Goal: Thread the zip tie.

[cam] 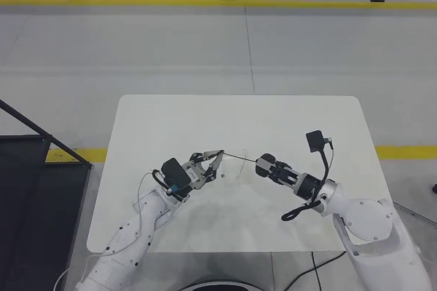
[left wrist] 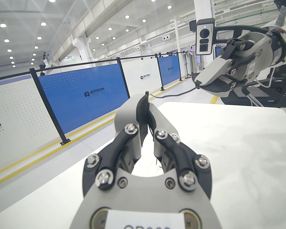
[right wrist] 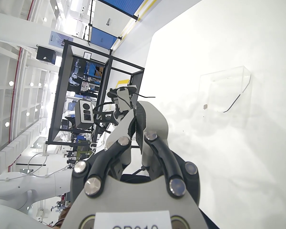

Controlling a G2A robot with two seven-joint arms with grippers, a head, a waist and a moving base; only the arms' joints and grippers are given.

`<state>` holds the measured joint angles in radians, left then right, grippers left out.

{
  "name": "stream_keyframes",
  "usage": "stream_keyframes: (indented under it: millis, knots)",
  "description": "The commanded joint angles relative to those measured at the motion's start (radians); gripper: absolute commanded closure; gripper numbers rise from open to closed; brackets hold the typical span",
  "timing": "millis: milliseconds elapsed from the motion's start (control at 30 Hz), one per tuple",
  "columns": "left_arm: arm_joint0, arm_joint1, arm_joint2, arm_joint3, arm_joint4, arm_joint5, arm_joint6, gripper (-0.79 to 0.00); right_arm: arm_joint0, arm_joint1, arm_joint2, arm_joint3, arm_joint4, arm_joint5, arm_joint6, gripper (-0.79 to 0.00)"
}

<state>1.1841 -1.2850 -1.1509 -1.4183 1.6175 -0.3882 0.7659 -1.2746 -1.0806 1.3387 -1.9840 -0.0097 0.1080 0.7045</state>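
A thin black zip tie (cam: 240, 157) stretches in the air over the middle of the white table (cam: 313, 124), between my two grippers. My left gripper (cam: 220, 155) is shut on one end. In the left wrist view its fingers (left wrist: 146, 101) are pressed together and the zip tie (left wrist: 176, 94) runs off toward the right gripper (left wrist: 197, 84). My right gripper (cam: 259, 163) is shut on the other end. In the right wrist view its fingers (right wrist: 138, 107) are closed, with the left gripper (right wrist: 124, 89) and a bit of the tie (right wrist: 147, 96) just beyond.
A small clear plastic stand (cam: 235, 172) sits on the table below the tie; a thin black strip (right wrist: 233, 103) shows in it. Bare table lies all round. Fence panels (left wrist: 81, 94) stand past the table edge.
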Motion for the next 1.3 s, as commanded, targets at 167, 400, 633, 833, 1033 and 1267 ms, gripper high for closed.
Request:
stream_keyframes:
  millis: [167, 400, 633, 833, 1033, 1267]
  knots:
    - [0.000, 0.000, 0.000, 0.000, 0.000, 0.000, 0.000, 0.000, 0.008, 0.000, 0.000, 0.004, 0.008, 0.013, -0.002, 0.000]
    - [0.000, 0.000, 0.000, 0.000, 0.000, 0.000, 0.000, 0.000, 0.015, 0.000, 0.000, 0.008, 0.017, 0.021, -0.001, 0.000]
    - [0.000, 0.000, 0.000, 0.000, 0.000, 0.000, 0.000, 0.000, 0.020, 0.001, -0.003, 0.008, 0.009, 0.032, 0.006, 0.000]
    - [0.000, 0.000, 0.000, 0.000, 0.000, 0.000, 0.000, 0.000, 0.023, 0.001, -0.004, 0.006, 0.009, 0.037, 0.006, 0.000]
    - [0.000, 0.000, 0.000, 0.000, 0.000, 0.000, 0.000, 0.000, 0.010, 0.003, 0.004, 0.001, 0.013, 0.013, 0.004, 0.000]
    - [0.000, 0.000, 0.000, 0.000, 0.000, 0.000, 0.000, 0.000, -0.013, 0.005, 0.014, -0.016, 0.015, 0.000, -0.002, 0.000]
